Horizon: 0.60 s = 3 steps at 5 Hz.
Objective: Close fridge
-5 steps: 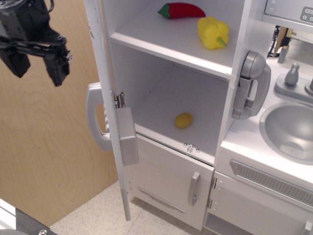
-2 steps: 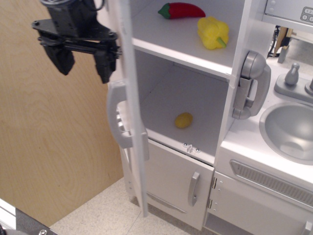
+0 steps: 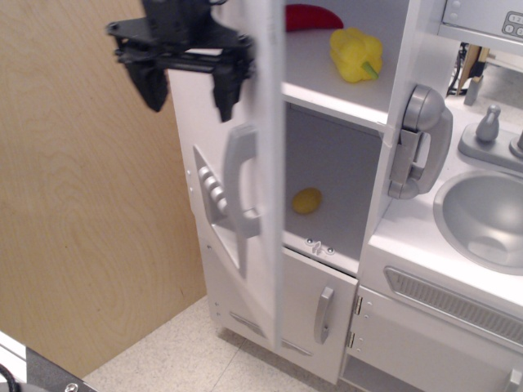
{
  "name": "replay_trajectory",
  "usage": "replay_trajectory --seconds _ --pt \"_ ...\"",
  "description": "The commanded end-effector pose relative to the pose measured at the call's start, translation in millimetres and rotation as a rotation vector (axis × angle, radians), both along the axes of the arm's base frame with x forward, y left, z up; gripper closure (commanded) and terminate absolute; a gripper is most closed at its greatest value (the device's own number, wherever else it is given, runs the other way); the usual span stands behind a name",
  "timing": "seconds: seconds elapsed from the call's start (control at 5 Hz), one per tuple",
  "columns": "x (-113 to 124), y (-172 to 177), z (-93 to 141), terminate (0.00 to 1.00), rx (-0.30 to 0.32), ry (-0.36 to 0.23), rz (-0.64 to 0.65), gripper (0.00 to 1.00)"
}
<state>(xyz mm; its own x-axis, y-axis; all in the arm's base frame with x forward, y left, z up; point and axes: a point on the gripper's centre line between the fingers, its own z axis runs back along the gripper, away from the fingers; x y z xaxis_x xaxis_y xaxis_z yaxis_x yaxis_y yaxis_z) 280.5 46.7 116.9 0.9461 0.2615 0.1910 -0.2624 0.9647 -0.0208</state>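
The tall white fridge (image 3: 343,155) stands in the middle, its big door (image 3: 245,278) partly swung in and covering the left half of the opening. The door shows its grey vertical handle (image 3: 242,181) and grey dispenser panel (image 3: 214,204). My black gripper (image 3: 186,88) is open and empty at the upper left, with its right finger against the door's outer face above the handle. Inside, a red pepper (image 3: 315,16) and a yellow pepper (image 3: 356,53) lie on the upper shelf, and a small yellow piece (image 3: 306,200) lies on the lower shelf.
A shorter white door with a small grey handle (image 3: 324,314) sits below the fridge opening. A grey toy phone (image 3: 418,139) hangs on the fridge's right side. A counter with a grey sink (image 3: 482,216) and tap (image 3: 488,124) is at right. A wooden wall (image 3: 82,212) fills the left.
The gripper has moved right and the fridge door has swung with it from wide open to about half shut, now showing its outer face and hiding part of the shelves.
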Motion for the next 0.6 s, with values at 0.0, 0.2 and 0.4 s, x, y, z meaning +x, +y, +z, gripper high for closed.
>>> replay_trajectory --seconds 0.0,0.2,0.4 --pt "29 -7 18 0.0 -0.004 -0.049 0.043 0.0" --pt "42 -10 23 0.0 -0.013 -0.058 0.067 0.0" --pt "57 -9 27 0.0 -0.024 -0.054 0.096 0.0"
